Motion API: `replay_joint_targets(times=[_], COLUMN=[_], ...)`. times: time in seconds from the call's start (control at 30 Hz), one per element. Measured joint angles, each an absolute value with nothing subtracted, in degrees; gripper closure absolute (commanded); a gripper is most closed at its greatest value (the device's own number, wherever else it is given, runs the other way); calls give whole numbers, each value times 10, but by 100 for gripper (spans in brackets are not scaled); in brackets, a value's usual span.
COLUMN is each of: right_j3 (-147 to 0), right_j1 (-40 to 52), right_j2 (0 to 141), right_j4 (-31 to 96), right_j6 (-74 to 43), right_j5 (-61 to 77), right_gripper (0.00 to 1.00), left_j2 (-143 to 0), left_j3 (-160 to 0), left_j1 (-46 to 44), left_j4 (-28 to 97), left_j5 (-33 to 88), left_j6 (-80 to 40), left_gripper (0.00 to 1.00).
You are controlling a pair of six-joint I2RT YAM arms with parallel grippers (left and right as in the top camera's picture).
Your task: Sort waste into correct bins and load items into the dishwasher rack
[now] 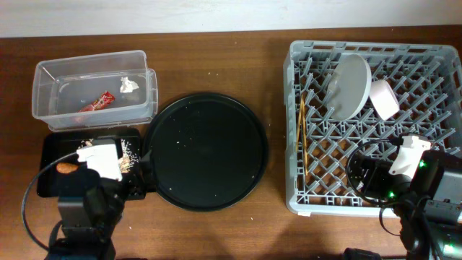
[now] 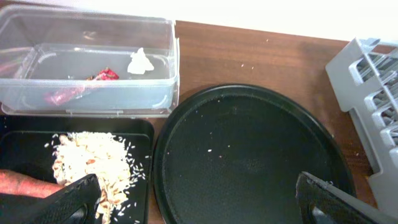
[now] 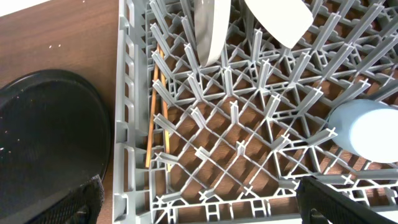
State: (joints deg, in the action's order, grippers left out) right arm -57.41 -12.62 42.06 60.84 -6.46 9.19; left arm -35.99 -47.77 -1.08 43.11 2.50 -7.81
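Observation:
The clear tub [image 1: 43, 94] at the back left holds the red wrapper [image 1: 97, 103] and the white scrap [image 1: 129, 84]. In front of it, the flat black tray [image 1: 50, 148] holds the carrot [image 1: 67, 167] and the food scraps [image 2: 93, 158]. The grey rack [image 1: 292, 130] on the right holds the plate [image 1: 348, 87], the bowl [image 1: 384, 99], the chopsticks [image 1: 303, 137] and the light-blue cup [image 3: 370, 130]. My left gripper [image 2: 199, 205] is open and empty, high over the gap between the black tray and the round tray. My right gripper [image 3: 199, 208] is open and empty above the rack's front edge.
A large round black tray [image 1: 206, 152] with a few grains on it lies in the middle, between the black tray and the rack. The brown table top runs back to a white wall. Both arms stand at the front edge.

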Motion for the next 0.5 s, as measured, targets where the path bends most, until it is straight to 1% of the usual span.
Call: replay_joint_targets(times=[0.37, 0.5], right_j3=[-574, -568], right_j1=[-126, -126], right_j2=[483, 448], right_j4=[608, 611], right_j6=[-64, -62], right_j5=[92, 83], right_gripper=[2, 2], left_j2=[-355, -355], left_j3=[-478, -478], left_j1=[-11, -11], left_j4=[431, 432], left_j5=[25, 25], left_j6=[-78, -78], left_gripper=[1, 1])
